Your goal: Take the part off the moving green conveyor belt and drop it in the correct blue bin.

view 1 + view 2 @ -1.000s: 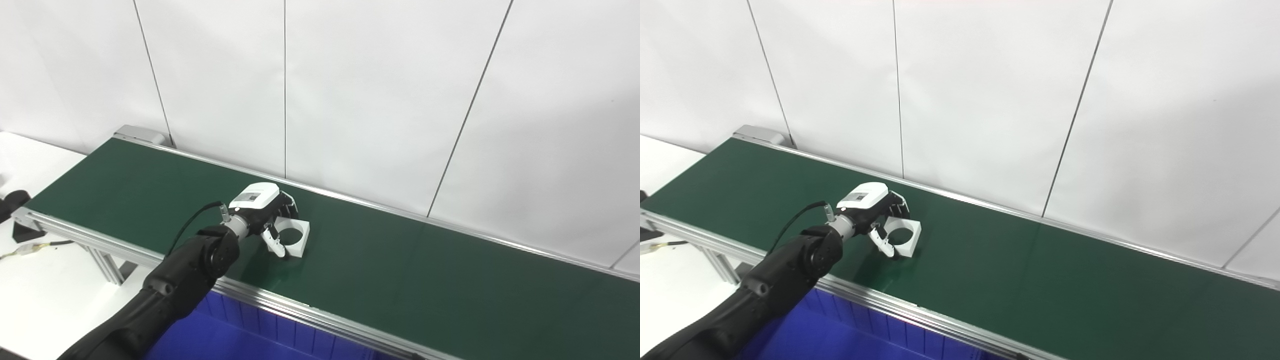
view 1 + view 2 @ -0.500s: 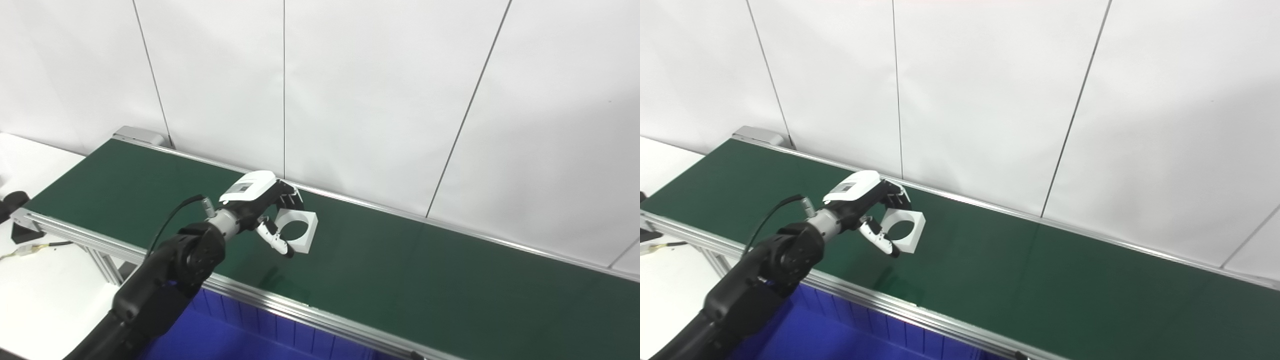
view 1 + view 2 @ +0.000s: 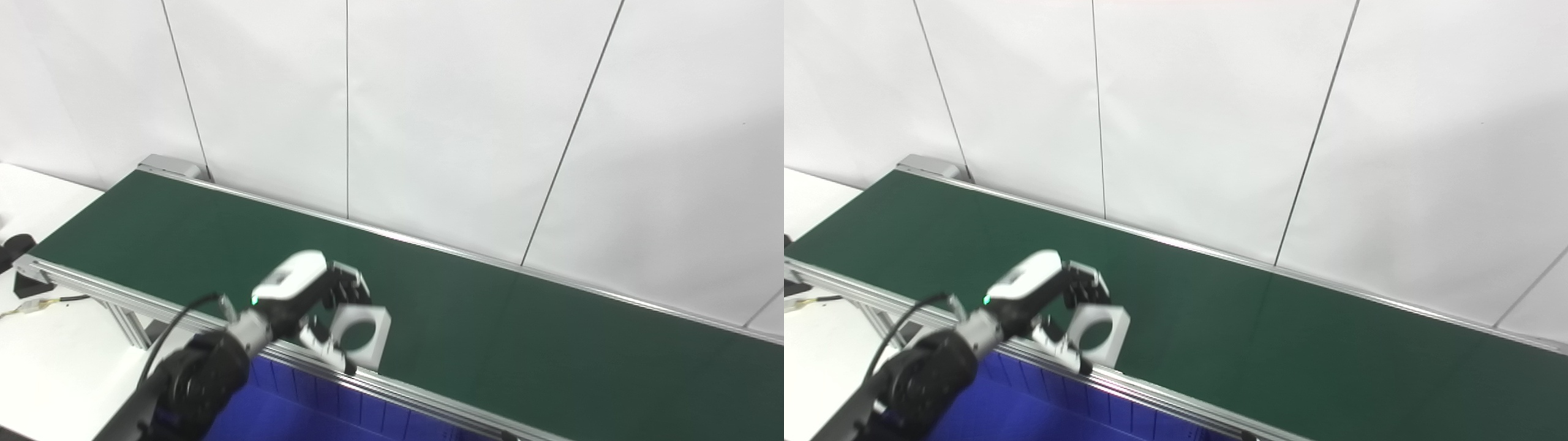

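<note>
My left hand [image 3: 306,300] is shut on a white square part [image 3: 359,335] with a round hole through it, fingers on its far edge and thumb on its near edge. The hand holds the part in the air over the near rail of the green conveyor belt [image 3: 520,343]; it shows too in the right eye view [image 3: 1097,334]. A blue bin [image 3: 294,416] lies just below the near rail, under the hand. My right hand is not in view.
The belt's silver near rail [image 3: 429,401] runs along the front, with an aluminium leg frame [image 3: 131,324] at the left. A white table [image 3: 55,349] with cables [image 3: 37,303] lies at the left. A white panelled wall [image 3: 429,110] stands behind the belt.
My left hand lifted the white part off the belt and pulled it back toward me, from the belt's middle to over the near rail.
</note>
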